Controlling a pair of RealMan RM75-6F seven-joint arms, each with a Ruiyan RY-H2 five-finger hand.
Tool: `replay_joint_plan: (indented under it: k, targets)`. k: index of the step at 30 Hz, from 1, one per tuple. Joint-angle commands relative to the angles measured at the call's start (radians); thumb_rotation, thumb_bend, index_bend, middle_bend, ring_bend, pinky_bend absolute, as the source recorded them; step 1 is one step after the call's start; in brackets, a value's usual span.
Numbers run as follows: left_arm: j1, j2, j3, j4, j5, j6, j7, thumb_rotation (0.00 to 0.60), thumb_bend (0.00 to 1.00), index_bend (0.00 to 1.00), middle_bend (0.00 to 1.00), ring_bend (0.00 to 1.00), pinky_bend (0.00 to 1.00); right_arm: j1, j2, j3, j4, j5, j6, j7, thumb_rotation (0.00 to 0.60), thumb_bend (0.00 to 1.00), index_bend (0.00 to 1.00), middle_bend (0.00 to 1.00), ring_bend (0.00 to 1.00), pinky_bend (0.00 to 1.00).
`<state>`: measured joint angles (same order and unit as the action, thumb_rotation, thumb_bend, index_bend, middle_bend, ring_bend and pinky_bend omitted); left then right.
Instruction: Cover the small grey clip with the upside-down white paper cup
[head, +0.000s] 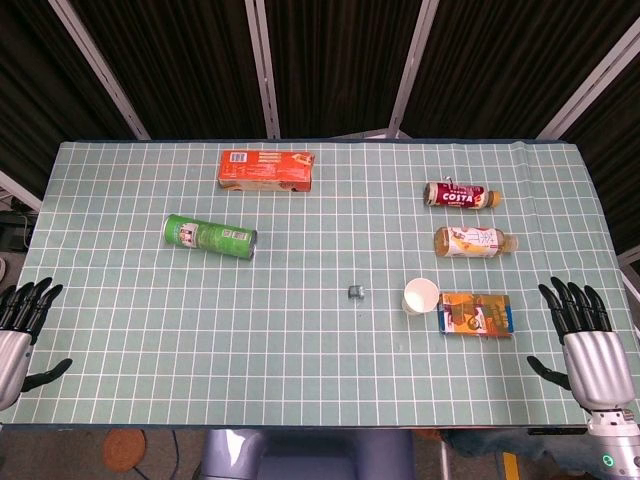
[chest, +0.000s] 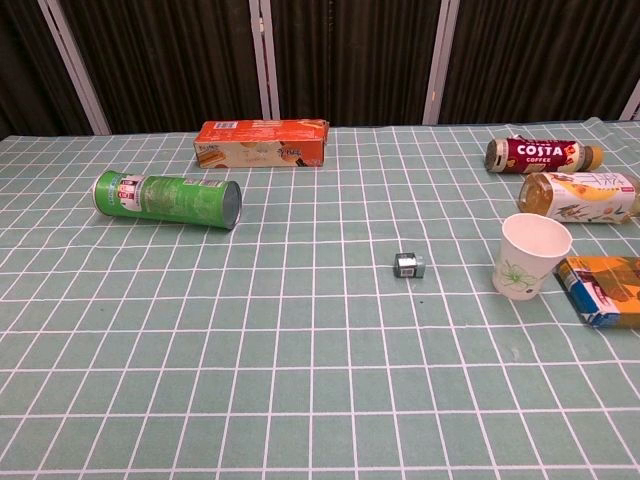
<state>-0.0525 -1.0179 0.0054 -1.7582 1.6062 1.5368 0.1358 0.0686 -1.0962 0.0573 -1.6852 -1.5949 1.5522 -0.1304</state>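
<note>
The small grey clip (head: 355, 292) (chest: 410, 265) lies on the green checked tablecloth near the middle. The white paper cup (head: 421, 296) (chest: 530, 255) stands mouth up a short way to the clip's right, beside an orange carton. My left hand (head: 22, 325) is at the table's near left corner, fingers spread, holding nothing. At the near right corner my right hand (head: 583, 340) is likewise spread and empty. Both hands are far from the cup and clip. Neither hand shows in the chest view.
A green tube can (head: 210, 237) lies at the left, and an orange box (head: 266, 169) lies behind it. Two bottles (head: 460, 194) (head: 475, 241) lie at the right, and an orange carton (head: 476, 314) lies against the cup's right side.
</note>
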Motion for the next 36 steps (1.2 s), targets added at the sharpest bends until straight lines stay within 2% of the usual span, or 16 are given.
replay_joint_plan:
  k: [1, 9, 12, 17, 21, 27, 36]
  targets:
    - [0.000, 0.000, 0.000, 0.000, 0.000, 0.000, -0.001, 0.600, 0.00, 0.00, 0.00, 0.00, 0.00, 0.001, 0.000, 0.000, 0.001, 0.000, -0.002, -0.001, 0.600, 0.00, 0.00, 0.00, 0.00, 0.00]
    - [-0.002, 0.000, -0.007, 0.000, -0.009, 0.001, -0.010, 0.600, 0.00, 0.00, 0.00, 0.00, 0.00, 0.035, -0.031, -0.021, 0.004, -0.038, -0.061, -0.053, 0.600, 0.00, 0.00, 0.00, 0.00, 0.00]
    - [-0.010, -0.008, -0.015, 0.005, -0.015, -0.006, -0.007, 0.600, 0.00, 0.00, 0.00, 0.00, 0.00, 0.096, -0.073, -0.031, 0.029, -0.104, -0.142, -0.159, 0.600, 0.00, 0.00, 0.00, 0.00, 0.00]
    - [-0.029, -0.030, -0.027, 0.020, -0.034, -0.036, 0.013, 0.600, 0.00, 0.00, 0.00, 0.00, 0.00, 0.215, -0.163, -0.012, 0.074, -0.173, -0.289, -0.339, 0.600, 0.00, 0.00, 0.00, 0.00, 0.00]
    - [-0.037, -0.046, -0.036, 0.030, -0.052, -0.047, 0.030, 0.600, 0.00, 0.00, 0.00, 0.00, 0.00, 0.286, -0.214, 0.012, 0.096, -0.159, -0.408, -0.468, 0.600, 0.00, 0.00, 0.00, 0.00, 0.00]
    - [-0.051, -0.066, -0.047, 0.044, -0.099, -0.080, 0.059, 0.600, 0.00, 0.00, 0.00, 0.00, 0.00, 0.367, -0.308, 0.042, 0.154, -0.097, -0.566, -0.746, 0.600, 0.00, 0.00, 0.00, 0.00, 0.00]
    - [-0.065, -0.081, -0.057, 0.058, -0.133, -0.106, 0.073, 0.600, 0.00, 0.00, 0.00, 0.00, 0.00, 0.418, -0.401, 0.074, 0.195, -0.008, -0.642, -0.988, 0.600, 0.00, 0.00, 0.00, 0.00, 0.00]
